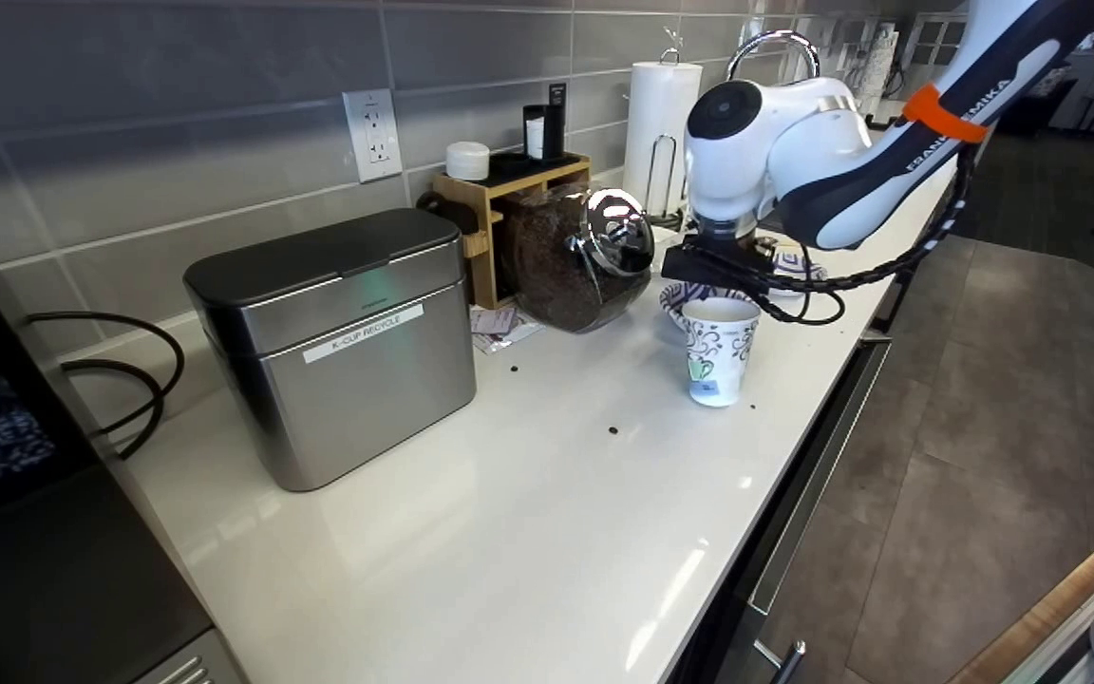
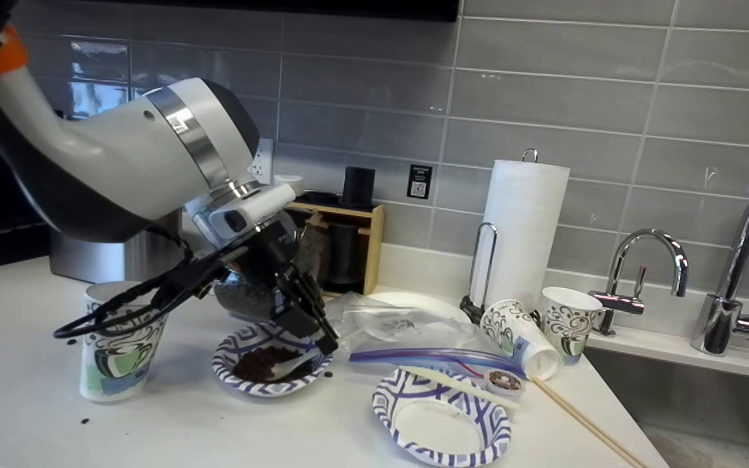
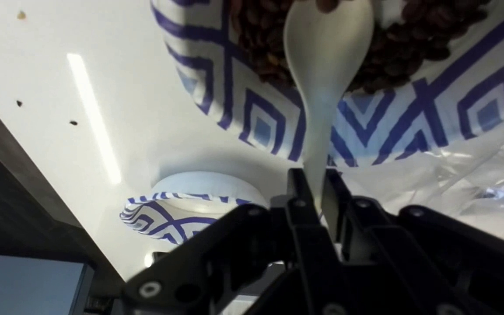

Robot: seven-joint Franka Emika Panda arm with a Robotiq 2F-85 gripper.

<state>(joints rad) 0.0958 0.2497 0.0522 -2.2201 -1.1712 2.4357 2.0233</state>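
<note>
My gripper is shut on the handle end of a white plastic spoon. In an exterior view, the gripper points down over the right side of a paper bowl with a blue-purple pattern. The bowl also shows in the wrist view, and partly behind a cup in an exterior view. Dark coffee beans lie in it. The spoon's head is down among the beans, with a bean or two at its tip. The spoon also shows in an exterior view.
A patterned paper cup stands beside the bowl. A second bowl holds a light utensil across its rim. A plastic bag, two more cups, chopsticks and a paper towel roll are near. A bean jar lies tilted by a steel bin.
</note>
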